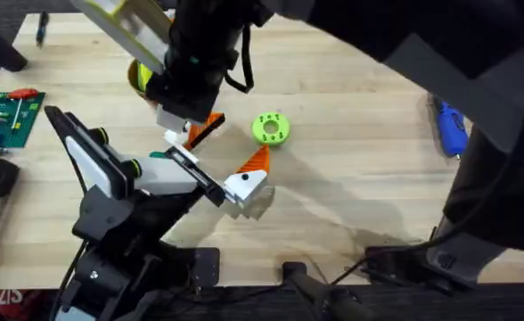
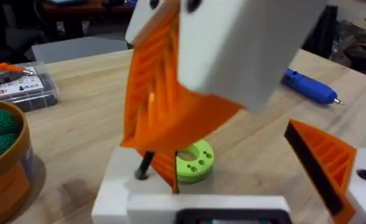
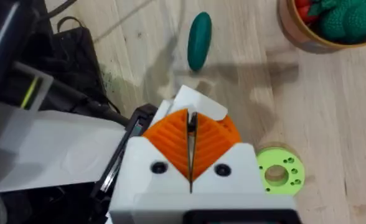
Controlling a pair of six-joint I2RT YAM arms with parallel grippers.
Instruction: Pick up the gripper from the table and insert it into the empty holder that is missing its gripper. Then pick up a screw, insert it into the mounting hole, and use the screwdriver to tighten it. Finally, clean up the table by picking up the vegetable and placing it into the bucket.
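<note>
My right gripper [image 1: 184,114] [image 3: 191,146] reaches across the table [image 1: 360,205], shut on a small black screw. It hangs just over the mounting hole in the white base of my left gripper's finger. The left gripper [image 1: 210,178] carries one ribbed orange wedge [image 1: 251,169] [image 2: 323,162] at the bar's far end and stands open. The lime-green ring [image 1: 271,127] [image 2: 193,160] [image 3: 279,171] lies beyond the wedge. At the right edge rests the blue screwdriver [image 1: 449,129] [image 2: 310,87]. The bucket [image 1: 139,78] [image 2: 22,134] [image 3: 292,31] is partly hidden.
A green circuit board [image 1: 4,116] and a red-handled tool [image 1: 21,94] lie at the far left. A clear parts box [image 2: 21,90] stands beside the bucket, which holds green knitted toys. A teal oval piece [image 3: 200,40] lies near the bucket.
</note>
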